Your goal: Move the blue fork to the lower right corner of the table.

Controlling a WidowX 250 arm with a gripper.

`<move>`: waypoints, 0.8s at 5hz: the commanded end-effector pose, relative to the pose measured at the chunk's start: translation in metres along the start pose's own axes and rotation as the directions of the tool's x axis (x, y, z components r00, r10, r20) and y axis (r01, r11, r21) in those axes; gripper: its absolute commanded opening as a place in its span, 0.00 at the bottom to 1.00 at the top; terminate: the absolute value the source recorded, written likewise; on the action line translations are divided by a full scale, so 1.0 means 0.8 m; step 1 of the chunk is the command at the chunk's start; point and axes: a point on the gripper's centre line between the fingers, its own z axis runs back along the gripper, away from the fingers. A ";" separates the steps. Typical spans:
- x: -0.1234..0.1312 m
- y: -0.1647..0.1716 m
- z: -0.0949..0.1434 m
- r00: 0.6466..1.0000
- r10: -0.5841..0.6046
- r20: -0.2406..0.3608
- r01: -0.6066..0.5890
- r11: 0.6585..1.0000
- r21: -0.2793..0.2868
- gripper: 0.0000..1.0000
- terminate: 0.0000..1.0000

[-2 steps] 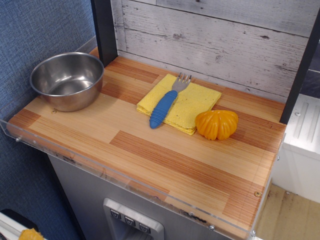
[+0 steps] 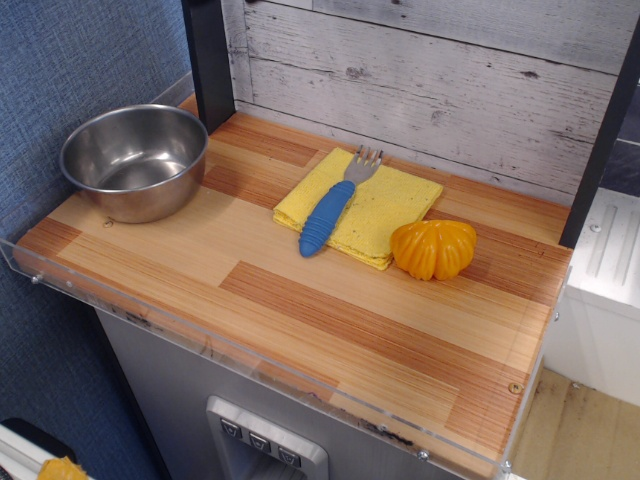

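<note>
Only 1 view is given. The camera sits above and in front of the table, off toward its front-right corner, and looks down at a slant toward the whitewashed plank wall behind. It stands near enough that the tabletop fills most of the picture, with the clear acrylic rim running diagonally across the lower part. The blue fabric wall closes the left side, and a strip of floor shows at lower right.
</note>
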 end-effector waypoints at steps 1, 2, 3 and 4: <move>-0.007 -0.021 -0.026 0.983 -0.106 0.148 0.114 0.992 -0.046 1.00 0.00; -0.005 -0.025 -0.042 0.979 -0.126 0.163 0.132 0.991 -0.025 1.00 0.00; 0.000 -0.023 -0.050 0.976 -0.105 0.189 0.091 0.993 0.077 1.00 0.00; 0.010 -0.023 -0.060 0.971 -0.079 0.226 0.050 0.990 0.134 1.00 0.00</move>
